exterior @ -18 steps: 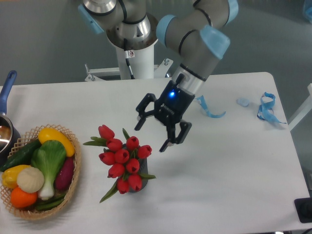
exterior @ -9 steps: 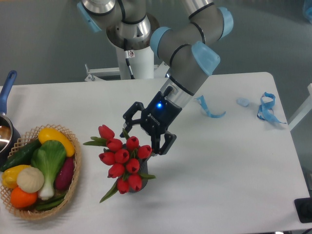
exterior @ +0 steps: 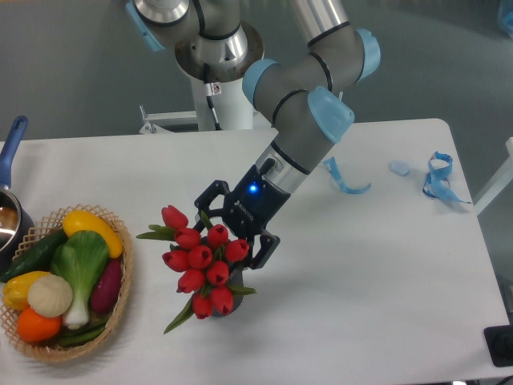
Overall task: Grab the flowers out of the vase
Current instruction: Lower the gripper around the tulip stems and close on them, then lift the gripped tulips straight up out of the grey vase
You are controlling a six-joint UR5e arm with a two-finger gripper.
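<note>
- Lower and further left than a second ago, the gripper (exterior: 231,224) now sits against the upper right edge of the flowers (exterior: 200,257), having closed in from the open counter (exterior: 377,273).
- Its jaws stand spread apart, one dark finger above the top buds, the other just beside the right-hand bud; nothing is clamped between them.
- Red tulip buds with green leaves remain bunched in the vase (exterior: 235,281), which stands near the middle of the counter, mostly hidden beneath the blooms.
- At far left, a wicker basket (exterior: 120,309) holds mixed vegetables.
- Blue ribbon scraps (exterior: 437,176) lie well apart at the counter's right end.
</note>
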